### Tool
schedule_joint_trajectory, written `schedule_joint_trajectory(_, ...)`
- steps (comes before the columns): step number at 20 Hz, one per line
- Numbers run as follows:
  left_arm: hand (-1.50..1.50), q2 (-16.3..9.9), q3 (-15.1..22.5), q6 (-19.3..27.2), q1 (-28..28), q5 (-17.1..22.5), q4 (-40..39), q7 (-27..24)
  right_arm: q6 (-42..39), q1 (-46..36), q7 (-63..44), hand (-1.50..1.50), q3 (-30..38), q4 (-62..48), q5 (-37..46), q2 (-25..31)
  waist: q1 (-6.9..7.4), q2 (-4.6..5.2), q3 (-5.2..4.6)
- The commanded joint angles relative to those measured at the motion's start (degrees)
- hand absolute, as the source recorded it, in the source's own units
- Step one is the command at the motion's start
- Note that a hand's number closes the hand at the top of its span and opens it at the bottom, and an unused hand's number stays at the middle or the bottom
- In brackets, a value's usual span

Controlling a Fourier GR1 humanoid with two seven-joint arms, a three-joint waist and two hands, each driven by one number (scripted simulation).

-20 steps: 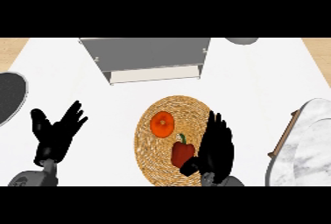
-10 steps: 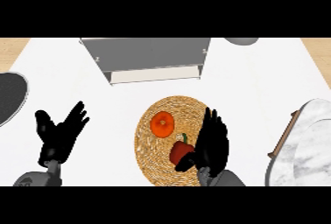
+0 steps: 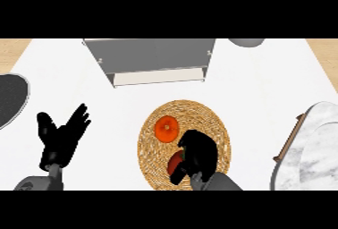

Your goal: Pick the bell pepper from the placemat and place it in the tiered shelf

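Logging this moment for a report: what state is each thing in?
Red bell pepper: on the placemat, right hand curled over it.
Orange round fruit: on the placemat, untouched.
Round woven placemat: flat on the counter.
Grey tiered shelf: no pepper in it.
Right hand: shut on pepper.
Left hand: open, resting.

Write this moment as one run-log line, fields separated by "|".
right hand curled over bell pepper | pepper on placemat | tiered shelf without pepper | left hand open

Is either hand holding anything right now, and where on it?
The right hand is curled over the top of the red bell pepper on the placemat; whether it grips is unclear. The left hand holds nothing.
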State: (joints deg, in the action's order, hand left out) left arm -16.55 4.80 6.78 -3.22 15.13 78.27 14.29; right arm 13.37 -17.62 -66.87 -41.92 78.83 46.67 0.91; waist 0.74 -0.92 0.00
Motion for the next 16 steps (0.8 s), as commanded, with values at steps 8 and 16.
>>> schedule_joint_trajectory(8, 0.0, 0.97, 1.67, -0.91, -3.17, -1.63, -1.13, 3.03, -1.03, -20.94, 5.11, 1.5, -10.86, -5.08, -17.75, -0.87, 4.59, 1.87, 0.06)
schedule_joint_trajectory(16, 0.0, 1.87, 1.61, -1.97, -2.03, -1.9, -3.58, 0.66, 8.24, -40.27, 4.76, 1.5, -12.66, -2.84, -24.17, -0.9, 3.34, 1.09, -0.09)
